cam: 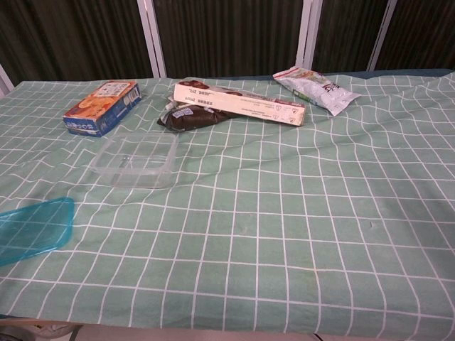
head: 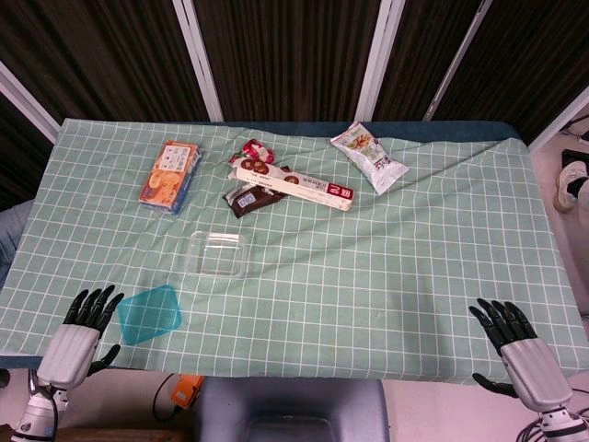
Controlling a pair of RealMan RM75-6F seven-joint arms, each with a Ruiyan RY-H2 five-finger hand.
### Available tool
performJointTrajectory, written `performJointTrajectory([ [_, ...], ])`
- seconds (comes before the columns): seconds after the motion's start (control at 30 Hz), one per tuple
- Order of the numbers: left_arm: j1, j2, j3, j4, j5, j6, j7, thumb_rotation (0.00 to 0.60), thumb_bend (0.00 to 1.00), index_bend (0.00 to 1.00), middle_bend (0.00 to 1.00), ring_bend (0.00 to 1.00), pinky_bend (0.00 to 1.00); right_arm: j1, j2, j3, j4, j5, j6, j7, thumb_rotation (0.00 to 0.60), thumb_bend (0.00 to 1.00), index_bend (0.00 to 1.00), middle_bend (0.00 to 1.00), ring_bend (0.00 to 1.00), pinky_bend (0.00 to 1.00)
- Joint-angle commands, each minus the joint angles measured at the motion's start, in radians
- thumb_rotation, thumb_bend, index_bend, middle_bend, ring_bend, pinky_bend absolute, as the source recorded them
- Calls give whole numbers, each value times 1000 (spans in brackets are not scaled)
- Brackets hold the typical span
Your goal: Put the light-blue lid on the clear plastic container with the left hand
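The light-blue lid point(head: 149, 313) point(cam: 32, 229) lies flat on the green checked cloth near the front left edge. The clear plastic container point(head: 218, 253) point(cam: 135, 159) stands empty and uncovered a little further back and to the right of the lid. In the head view my left hand point(head: 83, 333) hovers at the table's front left edge, just left of the lid, fingers spread and holding nothing. Over at the front right edge my right hand point(head: 513, 341) is also spread and empty. Neither hand shows in the chest view.
Behind the container lie a dark brown packet point(head: 248, 198), a long cream box point(head: 293, 184) and a red wrapper point(head: 258, 149). An orange-and-blue box point(head: 170, 175) sits at the back left, a white snack bag point(head: 370, 157) at the back right. The table point(head: 414, 276) is draped in wrinkled cloth.
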Motion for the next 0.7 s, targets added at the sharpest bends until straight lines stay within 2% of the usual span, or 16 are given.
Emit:
performJointTrajectory([
  [0.03, -12, 1, 8, 3, 17, -19, -61, 600, 220, 0, 0, 0, 6, 1, 1, 2, -3, 1, 0, 5, 600, 185, 9, 155, 0, 0],
  [0.17, -62, -28, 13, 51, 51, -82, -160, 600, 213, 0, 0, 0, 7, 3, 3, 4, -4, 10, -9, 6, 600, 185, 9, 156, 0, 0],
  [0.3, -105, -90, -10, 111, 8, -163, -247, 600, 205, 0, 0, 0, 10, 4, 6, 4, -3, 8, -8, 14, 600, 184, 10, 156, 0, 0],
  [0.5, -170, -151, -54, 158, -102, -322, -247, 600, 201, 0, 0, 0, 11, 5, 12, 3, 0, 3, -4, 34, 600, 185, 12, 155, 0, 0],
  [0.7, -193, -148, -66, 147, -139, -365, -246, 600, 202, 0, 0, 0, 10, 7, 13, 4, 1, 5, -7, 37, 600, 184, 12, 155, 0, 0],
])
